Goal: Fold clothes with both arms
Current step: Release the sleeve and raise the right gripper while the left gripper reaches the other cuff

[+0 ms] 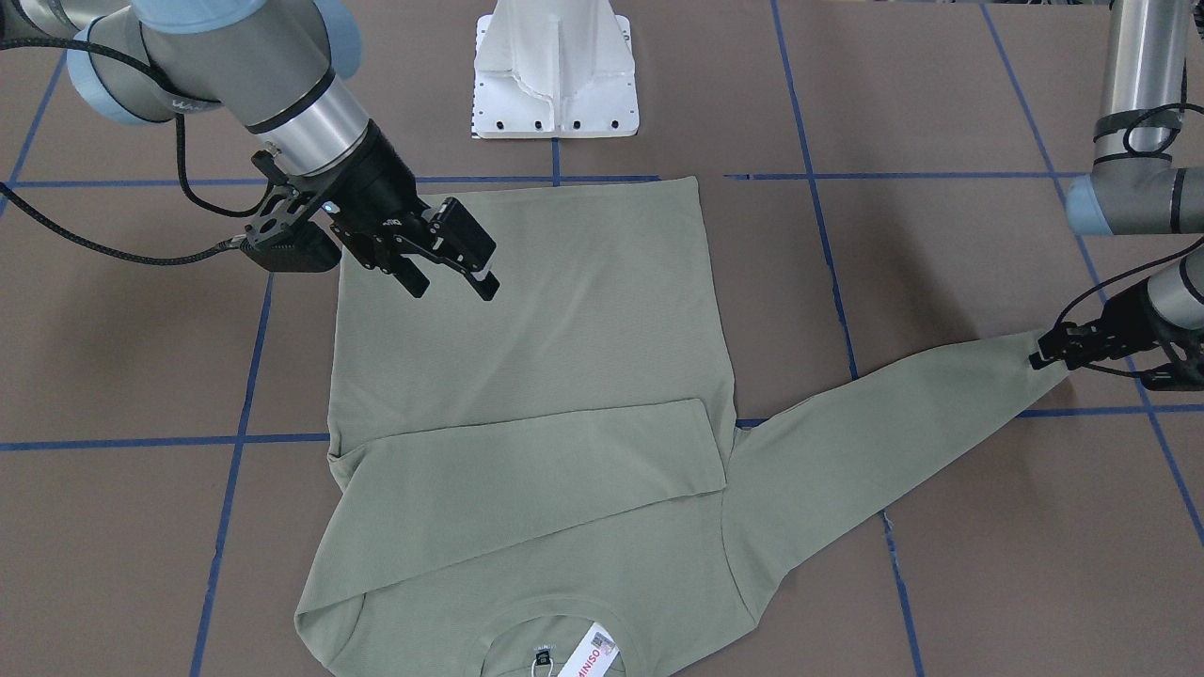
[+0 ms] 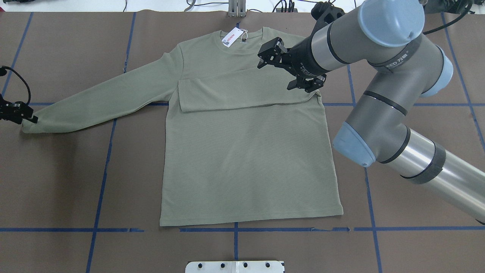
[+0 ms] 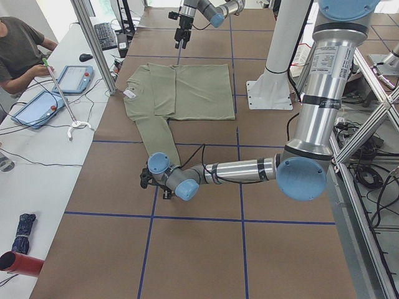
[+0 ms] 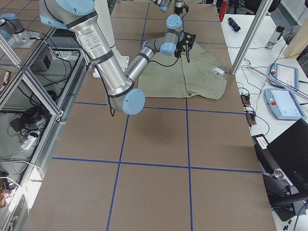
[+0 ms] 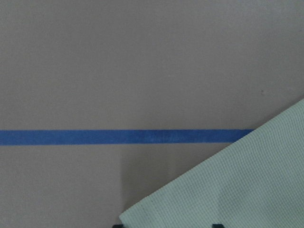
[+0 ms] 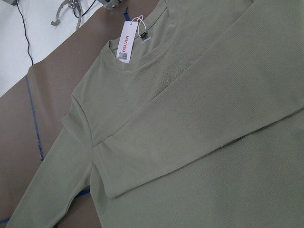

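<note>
The sage-green shirt (image 2: 246, 151) lies flat and face up on the brown table, with its white hang tag (image 2: 232, 37) at the collar. One sleeve (image 2: 242, 94) is folded across the chest. The other sleeve (image 2: 102, 98) stretches out toward the table's left side. My right gripper (image 2: 269, 53) hovers open over the shirt's shoulder on my right side, holding nothing. My left gripper (image 1: 1044, 355) sits low at the outstretched sleeve's cuff. In the left wrist view the cuff (image 5: 247, 190) lies flat between two dark fingertips spread well apart, so that gripper looks open.
The white pedestal base (image 1: 555, 75) stands at the table's near edge, behind the shirt's hem. Blue tape lines (image 2: 110, 159) grid the brown table. A person (image 3: 19, 50) sits at a side table with tablets beyond the collar end.
</note>
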`<state>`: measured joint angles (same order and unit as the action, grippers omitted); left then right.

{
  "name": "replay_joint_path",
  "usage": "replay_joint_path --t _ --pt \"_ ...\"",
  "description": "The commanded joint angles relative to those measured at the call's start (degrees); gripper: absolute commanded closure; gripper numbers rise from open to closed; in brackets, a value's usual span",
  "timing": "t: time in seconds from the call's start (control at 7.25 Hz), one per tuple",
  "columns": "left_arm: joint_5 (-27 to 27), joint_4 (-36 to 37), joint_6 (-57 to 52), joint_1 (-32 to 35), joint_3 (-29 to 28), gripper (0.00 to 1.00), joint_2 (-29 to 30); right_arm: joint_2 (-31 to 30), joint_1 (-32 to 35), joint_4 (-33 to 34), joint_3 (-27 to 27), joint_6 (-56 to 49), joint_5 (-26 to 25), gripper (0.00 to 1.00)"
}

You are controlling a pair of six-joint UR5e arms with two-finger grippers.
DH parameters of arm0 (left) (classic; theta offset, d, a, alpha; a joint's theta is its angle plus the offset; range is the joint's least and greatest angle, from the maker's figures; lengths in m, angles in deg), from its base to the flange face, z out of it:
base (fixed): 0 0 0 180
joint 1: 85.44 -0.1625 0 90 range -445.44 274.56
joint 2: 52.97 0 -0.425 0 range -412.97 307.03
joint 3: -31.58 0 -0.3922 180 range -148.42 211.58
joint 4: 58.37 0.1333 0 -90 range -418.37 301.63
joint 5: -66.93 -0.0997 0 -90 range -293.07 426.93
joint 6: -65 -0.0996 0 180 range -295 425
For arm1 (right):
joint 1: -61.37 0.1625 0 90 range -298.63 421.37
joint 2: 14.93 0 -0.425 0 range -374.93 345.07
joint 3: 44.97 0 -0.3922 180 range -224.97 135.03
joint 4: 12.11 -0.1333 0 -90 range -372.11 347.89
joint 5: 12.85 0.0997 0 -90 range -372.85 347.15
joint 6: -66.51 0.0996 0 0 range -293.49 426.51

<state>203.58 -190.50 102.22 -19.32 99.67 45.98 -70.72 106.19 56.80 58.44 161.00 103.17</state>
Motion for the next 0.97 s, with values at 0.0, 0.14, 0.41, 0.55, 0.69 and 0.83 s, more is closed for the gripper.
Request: replay_joint_path --t 0.0,0.14,0.41,0.55,0.69,0.83 --pt "-0.08 0.03 -0.13 -0.02 -0.42 0.89 0.02 0.07 0.00 0.00 0.03 0.00 0.00 0.00" --pt "-0.08 -0.06 -0.21 -0.02 0.10 1.00 0.10 0.07 0.00 0.00 0.03 0.00 0.08 0.00" --pt "0.88 0.29 0.39 0.15 4.65 1.00 0.28 0.07 0.00 0.00 0.03 0.00 0.08 0.00" --pt "3.76 0.90 1.10 0.15 9.20 1.00 0.28 -0.10 0.35 0.00 0.12 0.00 0.26 0.00" --pt "6.49 0.65 6.06 0.06 12.90 1.00 0.63 -1.84 0.96 0.00 1.60 0.00 0.69 0.00" --pt "6.69 0.56 13.68 -0.20 16.59 1.00 2.98 -4.30 2.18 0.00 3.01 -0.44 0.87 0.00"
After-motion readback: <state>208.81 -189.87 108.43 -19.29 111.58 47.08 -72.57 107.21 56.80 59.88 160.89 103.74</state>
